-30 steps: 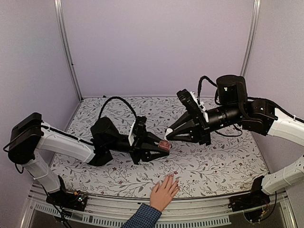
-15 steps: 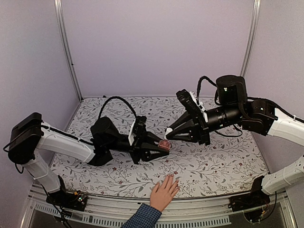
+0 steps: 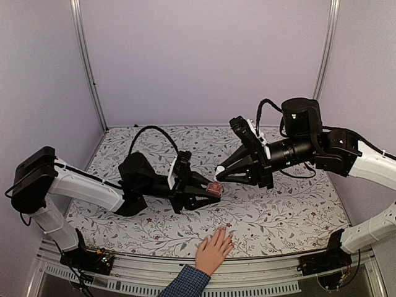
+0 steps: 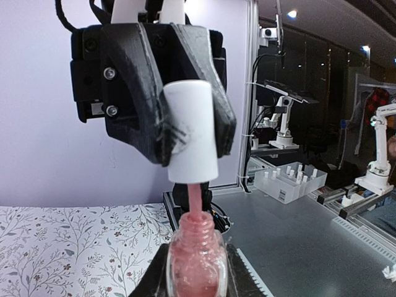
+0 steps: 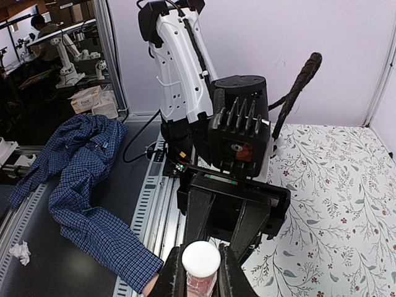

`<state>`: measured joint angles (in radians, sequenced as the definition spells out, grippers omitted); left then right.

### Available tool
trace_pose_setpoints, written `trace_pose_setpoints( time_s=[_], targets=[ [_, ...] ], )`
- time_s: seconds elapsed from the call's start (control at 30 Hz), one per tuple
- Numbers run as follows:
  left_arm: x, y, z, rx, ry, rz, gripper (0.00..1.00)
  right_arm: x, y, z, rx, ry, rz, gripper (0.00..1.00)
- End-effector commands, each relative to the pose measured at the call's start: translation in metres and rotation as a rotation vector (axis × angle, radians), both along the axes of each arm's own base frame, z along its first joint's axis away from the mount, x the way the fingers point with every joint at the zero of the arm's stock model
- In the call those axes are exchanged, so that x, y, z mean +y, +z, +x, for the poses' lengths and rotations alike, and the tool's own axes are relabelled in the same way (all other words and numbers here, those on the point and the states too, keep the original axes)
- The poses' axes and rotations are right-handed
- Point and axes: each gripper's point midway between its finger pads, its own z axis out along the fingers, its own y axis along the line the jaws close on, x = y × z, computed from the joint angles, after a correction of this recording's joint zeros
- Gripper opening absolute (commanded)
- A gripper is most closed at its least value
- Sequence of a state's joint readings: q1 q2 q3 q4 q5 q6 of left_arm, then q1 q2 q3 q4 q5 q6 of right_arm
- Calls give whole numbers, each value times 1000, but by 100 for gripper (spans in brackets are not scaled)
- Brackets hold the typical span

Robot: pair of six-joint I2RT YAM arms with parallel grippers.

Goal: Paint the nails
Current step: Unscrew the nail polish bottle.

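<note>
left gripper (image 3: 213, 190) clamped on a glossy pink glass bottle (image 4: 197, 265) w/ threaded neck | right gripper (image 3: 219, 176) pinching the smooth white cylinder cap (image 4: 192, 133), thin stem dipping into the neck | nails (image 3: 221, 231) too tiny to make out, hand (image 3: 213, 250) flat on the floral cloth (image 3: 284, 216) at the near edge

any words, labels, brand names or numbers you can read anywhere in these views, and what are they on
No text reads clearly in any view.
pink bottle: no label shows on its glass.
white cap: plain, only scuff marks.
orange mark on the left arm's wrist housing: too small to read.
cardboard box in the background beyond the table: any print on it is too blurred to read.
</note>
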<state>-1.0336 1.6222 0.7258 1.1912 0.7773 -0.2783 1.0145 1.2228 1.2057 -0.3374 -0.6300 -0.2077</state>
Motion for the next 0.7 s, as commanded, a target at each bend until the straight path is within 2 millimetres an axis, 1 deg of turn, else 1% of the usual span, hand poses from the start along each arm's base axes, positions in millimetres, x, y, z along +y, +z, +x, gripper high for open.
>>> trace_pose_setpoints(
  time_s=[0.0,0.17,0.37,0.67],
  targets=[
    [-1,1,6,-4,9,-10,0,-5,26,-5,-45,5,56,0],
    [-1,2,7,-3,10,-12,0,-6,27,-7,-41,18,59,0],
    [0,1,6,-3,10,-12,0,-6,23,-4,-43,-3,46,0],
    [0,1,6,-1,10,-12,0,-7,25,2,-62,-38,44,0]
  ],
)
